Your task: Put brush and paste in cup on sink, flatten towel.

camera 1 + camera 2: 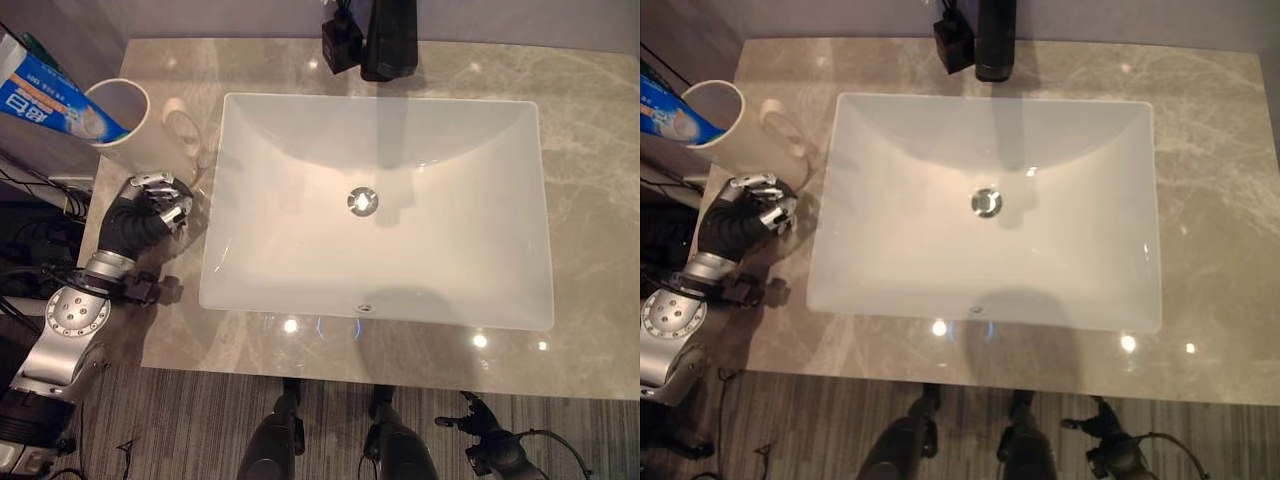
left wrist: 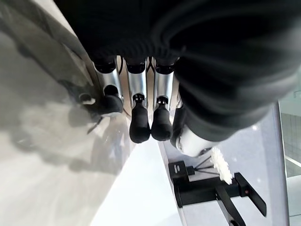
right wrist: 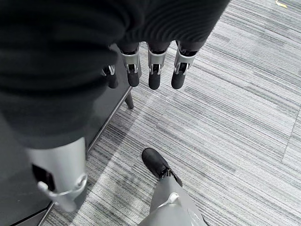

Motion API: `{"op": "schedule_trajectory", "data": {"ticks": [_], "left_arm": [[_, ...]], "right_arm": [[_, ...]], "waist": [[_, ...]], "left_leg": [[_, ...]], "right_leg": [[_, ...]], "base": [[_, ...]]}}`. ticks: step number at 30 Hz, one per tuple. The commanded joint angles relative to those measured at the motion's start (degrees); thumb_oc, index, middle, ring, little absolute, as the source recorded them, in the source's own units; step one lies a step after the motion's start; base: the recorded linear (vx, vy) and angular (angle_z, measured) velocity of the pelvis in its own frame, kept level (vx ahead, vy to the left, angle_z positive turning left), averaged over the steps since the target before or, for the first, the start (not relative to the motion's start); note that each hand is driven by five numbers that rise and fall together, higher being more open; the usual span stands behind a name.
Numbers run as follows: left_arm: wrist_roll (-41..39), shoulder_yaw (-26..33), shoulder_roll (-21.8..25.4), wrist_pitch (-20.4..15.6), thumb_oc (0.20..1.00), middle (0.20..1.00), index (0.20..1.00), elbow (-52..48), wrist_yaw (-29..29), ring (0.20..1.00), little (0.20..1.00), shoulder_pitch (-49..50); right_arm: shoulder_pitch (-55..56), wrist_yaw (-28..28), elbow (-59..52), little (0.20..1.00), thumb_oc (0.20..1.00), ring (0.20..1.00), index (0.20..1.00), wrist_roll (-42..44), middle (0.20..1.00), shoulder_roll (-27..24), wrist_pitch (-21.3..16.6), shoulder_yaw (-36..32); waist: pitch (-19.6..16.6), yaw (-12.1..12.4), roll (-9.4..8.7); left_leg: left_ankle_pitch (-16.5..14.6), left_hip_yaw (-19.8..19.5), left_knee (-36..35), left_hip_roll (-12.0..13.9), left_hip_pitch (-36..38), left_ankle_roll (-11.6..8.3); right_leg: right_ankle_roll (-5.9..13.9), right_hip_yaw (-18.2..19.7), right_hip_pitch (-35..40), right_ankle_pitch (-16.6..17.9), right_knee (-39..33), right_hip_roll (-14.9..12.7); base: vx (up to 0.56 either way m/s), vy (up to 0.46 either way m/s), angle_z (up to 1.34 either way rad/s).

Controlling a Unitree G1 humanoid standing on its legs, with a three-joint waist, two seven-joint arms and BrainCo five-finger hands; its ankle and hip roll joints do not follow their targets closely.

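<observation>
A white cup [image 1: 128,120] stands at the counter's far left corner with a blue-and-white toothpaste tube [image 1: 50,95] leaning out of it. My left hand [image 1: 155,205] rests low on the counter just in front of the cup, beside the sink's left rim, fingers curled. In the left wrist view a white flower shows past the thumb [image 2: 188,139], on the small black box behind the sink. My right hand [image 3: 150,70] hangs over the carpet with relaxed, straight fingers and nothing in it.
The white rectangular sink [image 1: 240,280] fills the middle of the grey marble counter [image 1: 590,200]. A black faucet [image 1: 390,40] and a small black box [image 1: 340,45] stand behind the basin. A black table leg [image 3: 113,113] is near my right hand.
</observation>
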Motion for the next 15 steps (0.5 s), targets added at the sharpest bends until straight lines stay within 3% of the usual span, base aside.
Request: {"op": "schedule_trajectory", "data": {"ticks": [1,15], "left_arm": [[0.5,1.6,2.8,-1.5,0.200,0.200,0.200,5.4,2.4,0.200,0.200,-5.0],[-0.4,-3.0,5.1,-1.5,0.200,0.200,0.200,10.0,3.3,0.200,0.200,-13.3]], "right_arm": [[-1.4,0.5,-1.4,1.000,1.000,1.000,1.000,0.6,1.000,-0.6,-0.3,1.5],[-1.5,0.8,-2.1,1.000,1.000,1.000,1.000,0.9,1.000,-0.8,-0.2,2.8]], "waist": [[0.4,-0.3,-1.66],[0.8,-1.1,-2.24]], "left_leg": [[-2.7,1.8,0.2,0.4,3.4,-0.02],[-2.8,2.6,0.2,0.6,3.5,0.12]], "right_leg": [[5.55,4.9,1.6,9.3,-0.1,-4.9],[5.77,5.5,1.2,9.7,-0.1,-4.7]], "base": [[0.01,0.021,-0.05],[0.00,0.010,-0.03]]}}
